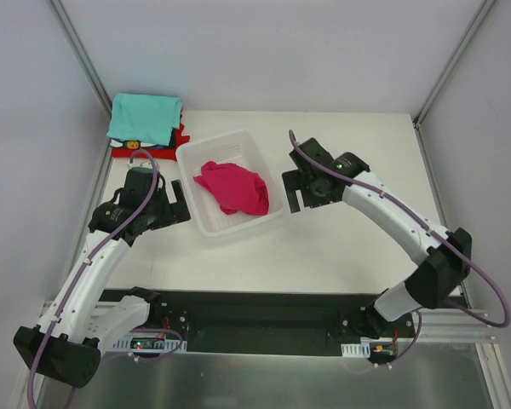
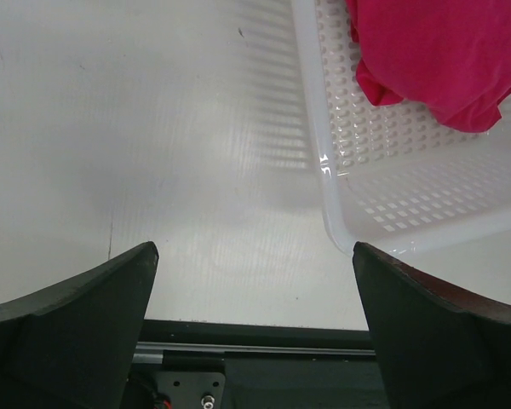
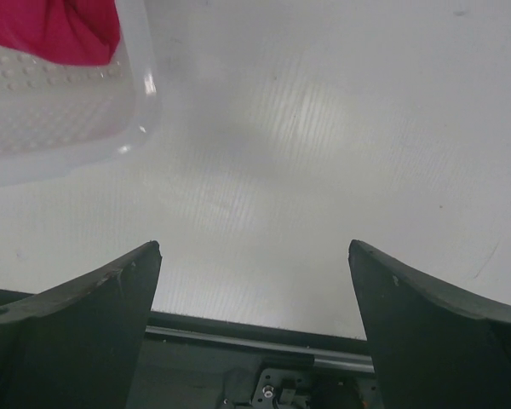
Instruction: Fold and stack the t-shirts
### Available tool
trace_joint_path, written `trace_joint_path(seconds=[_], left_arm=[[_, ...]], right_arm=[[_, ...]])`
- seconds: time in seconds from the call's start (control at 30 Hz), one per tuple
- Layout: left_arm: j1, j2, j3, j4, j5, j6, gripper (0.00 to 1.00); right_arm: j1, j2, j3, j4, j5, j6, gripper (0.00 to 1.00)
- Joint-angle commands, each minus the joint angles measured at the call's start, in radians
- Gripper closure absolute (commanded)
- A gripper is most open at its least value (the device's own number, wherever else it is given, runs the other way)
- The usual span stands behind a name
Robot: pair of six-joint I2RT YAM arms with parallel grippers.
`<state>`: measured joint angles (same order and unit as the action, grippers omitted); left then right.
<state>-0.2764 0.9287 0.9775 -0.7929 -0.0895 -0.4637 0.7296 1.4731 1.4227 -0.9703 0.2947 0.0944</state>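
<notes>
The magenta t-shirt (image 1: 232, 188) lies crumpled in the white mesh basket (image 1: 192, 196) at mid-table, inside its rim on every side. The left gripper (image 1: 174, 203) stands just beside the basket's left wall and the right gripper (image 1: 291, 194) just beside its right wall. Both have their jaws spread wide with nothing between them.

The table (image 1: 341, 256) lies bare near and right of the basket, out to its right edge. At the far-left corner, the folded teal t-shirt (image 1: 144, 118) rests on the red t-shirt (image 1: 181, 135), which shows only along its right and near edges. A dark and white layer at the near edge is too covered to make out. Each wrist view cuts off most of the basket, showing just 1 corner and a scrap of magenta cloth.
</notes>
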Motion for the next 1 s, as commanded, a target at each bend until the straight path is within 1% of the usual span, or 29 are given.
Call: trace_joint_path(seconds=[0.0,0.1,0.13,0.2,0.33,0.4,0.43,0.47,0.5,0.57,0.6,0.67,0.73,0.77,0.97], left_arm=[[-0.010,-0.011,-0.005,-0.026,-0.024,-0.013,0.01],[-0.009,-0.011,0.007,-0.034,-0.013,-0.012,0.01],[-0.010,-0.008,0.012,-0.038,-0.007,-0.010,0.01],[-0.010,-0.008,0.016,-0.045,-0.003,-0.007,0.01],[-0.010,-0.028,0.018,-0.057,-0.019,-0.004,0.01],[-0.010,-0.036,0.013,-0.055,-0.023,-0.010,0.01],[-0.009,-0.040,0.010,-0.054,-0.024,-0.010,0.01],[-0.010,-0.041,0.009,-0.055,-0.024,-0.010,0.01],[-0.009,-0.041,0.010,-0.057,-0.024,-0.012,0.01],[-0.010,-0.039,0.006,-0.055,-0.024,-0.010,0.01],[-0.010,-0.041,0.007,-0.057,-0.023,-0.012,0.01],[-0.010,-0.041,0.001,-0.055,-0.019,-0.015,0.01],[-0.009,-0.039,0.000,-0.057,-0.016,-0.015,0.01],[-0.010,-0.037,0.000,-0.057,-0.015,-0.013,0.01],[-0.010,-0.028,0.004,-0.055,0.000,-0.015,0.01]], right_arm=[[-0.036,0.128,0.169,0.028,-0.069,-0.088,0.04],[-0.047,0.251,0.287,0.013,-0.127,-0.146,0.04],[-0.048,0.277,0.317,0.007,-0.159,-0.150,0.04],[-0.045,0.291,0.352,0.050,-0.225,-0.153,0.04],[-0.042,0.254,0.320,0.209,-0.243,-0.163,0.04],[-0.041,0.221,0.268,0.278,-0.220,-0.176,0.04],[-0.041,0.208,0.246,0.353,-0.226,-0.183,0.04],[-0.041,0.201,0.211,0.384,-0.224,-0.186,0.04],[-0.041,0.213,0.212,0.399,-0.226,-0.194,0.04],[-0.044,0.251,0.251,0.358,-0.233,-0.197,0.04],[-0.042,0.277,0.296,0.335,-0.232,-0.197,0.04],[-0.044,0.331,0.317,0.289,-0.264,-0.194,0.04],[-0.042,0.349,0.305,0.298,-0.285,-0.196,0.04],[-0.042,0.355,0.297,0.304,-0.322,-0.199,0.04],[-0.045,0.426,0.292,0.332,-0.373,-0.222,0.02]])
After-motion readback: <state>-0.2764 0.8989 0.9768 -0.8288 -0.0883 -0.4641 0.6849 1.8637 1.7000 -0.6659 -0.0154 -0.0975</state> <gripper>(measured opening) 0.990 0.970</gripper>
